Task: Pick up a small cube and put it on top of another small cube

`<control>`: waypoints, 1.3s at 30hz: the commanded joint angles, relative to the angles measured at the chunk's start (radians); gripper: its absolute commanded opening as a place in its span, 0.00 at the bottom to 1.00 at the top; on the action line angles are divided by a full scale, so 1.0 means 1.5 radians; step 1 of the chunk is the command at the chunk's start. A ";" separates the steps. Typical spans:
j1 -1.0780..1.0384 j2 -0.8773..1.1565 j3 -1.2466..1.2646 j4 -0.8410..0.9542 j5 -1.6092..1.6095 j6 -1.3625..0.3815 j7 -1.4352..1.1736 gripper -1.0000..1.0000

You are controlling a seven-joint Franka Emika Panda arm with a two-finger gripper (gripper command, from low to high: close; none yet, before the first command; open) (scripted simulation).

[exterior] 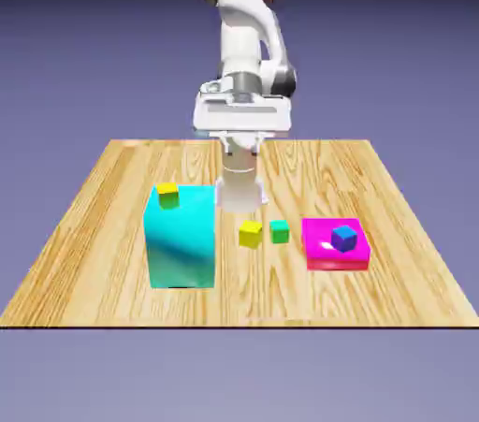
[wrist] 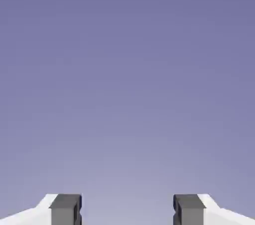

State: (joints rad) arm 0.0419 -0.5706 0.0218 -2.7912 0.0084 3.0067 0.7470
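A small lemon-yellow cube (exterior: 250,234) with lime-tinted sides sits on the wooden table (exterior: 112,224), just right of a big cyan block (exterior: 181,238). A near-identical small cube (exterior: 167,194) with a more golden top rests on the cyan block's far left corner. A small green cube (exterior: 279,231) lies right beside the lemon-yellow one. My gripper (exterior: 241,119) hangs high above the table's far middle, well behind and above these cubes. In the hand view the fingertips (wrist: 65,209) stand apart with nothing between them, against plain backdrop only.
A flat magenta slab (exterior: 323,252) lies at the exterior view's right with a small blue cube (exterior: 344,238) on top of it. The arm's white lower link (exterior: 241,181) stands just behind the yellow and green cubes.
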 commanded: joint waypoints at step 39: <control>-0.313 0.467 0.675 0.154 1.131 0.155 0.602 0.50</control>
State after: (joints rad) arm -0.4282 0.1305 1.0336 -2.5597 1.7046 3.2395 1.6501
